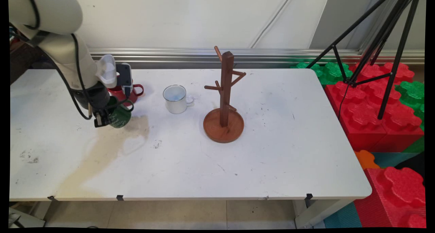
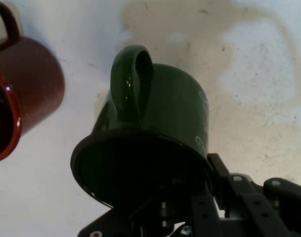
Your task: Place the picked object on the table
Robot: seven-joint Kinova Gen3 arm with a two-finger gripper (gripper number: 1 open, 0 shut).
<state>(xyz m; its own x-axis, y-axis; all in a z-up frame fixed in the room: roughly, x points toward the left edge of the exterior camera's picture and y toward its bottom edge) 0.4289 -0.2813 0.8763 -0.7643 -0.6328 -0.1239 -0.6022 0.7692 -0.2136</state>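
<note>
Fingers of the end effector [image 1: 102,120] are pinched on the rim of a green mug [image 1: 119,116], one inside and one outside, holding it tilted left of the wooden mug tree [image 1: 224,102]. Three mugs show: the green one, a red mug [image 1: 126,92] just behind it, and a white mug [image 1: 175,99] between those and the tree. All sit on the white table [image 1: 272,151], with one stained patch [image 1: 112,144] under the green mug.

green mug [image 2: 160,113]: glossy enamel, you can see the shine
red mug [image 2: 22,89]: same glossy enamel look
mug tree [image 1: 224,100]: smooth brown wood
table [image 1: 238,165]: matt white, stained, scuffed
</note>
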